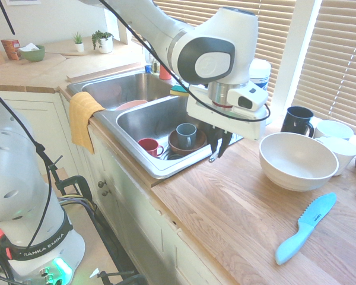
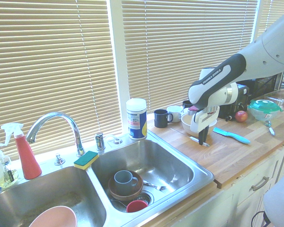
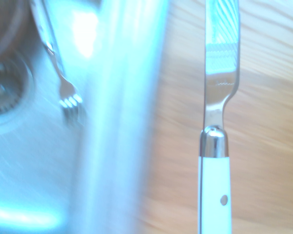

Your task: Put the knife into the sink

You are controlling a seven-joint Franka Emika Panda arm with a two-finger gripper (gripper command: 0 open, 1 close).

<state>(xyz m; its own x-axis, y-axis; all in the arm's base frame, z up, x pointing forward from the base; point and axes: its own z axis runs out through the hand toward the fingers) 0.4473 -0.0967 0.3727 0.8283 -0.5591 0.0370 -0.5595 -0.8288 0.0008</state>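
Note:
The knife [image 3: 217,97], slim and silver with a pale handle, shows lengthwise in the wrist view over the wooden counter, just beside the sink's shiny rim [image 3: 117,122]. In the exterior views my gripper [image 1: 219,148] [image 2: 202,141] points straight down at the counter by the right basin's edge, shut on the knife [image 2: 191,138]. The knife's end pokes out below the fingers [image 1: 213,158]. I cannot tell whether it is lifted off the wood. The double steel sink [image 1: 160,169] [image 2: 199,172] lies right next to the gripper.
The right basin holds a brown bowl with a grey mug [image 1: 186,138], a red cup [image 1: 149,146] and a fork [image 2: 154,186]. On the counter are a white bowl [image 1: 296,160], a light-blue knife [image 1: 305,228] and mugs [image 1: 296,120]. A yellow cloth [image 1: 83,119] hangs over the sink's front.

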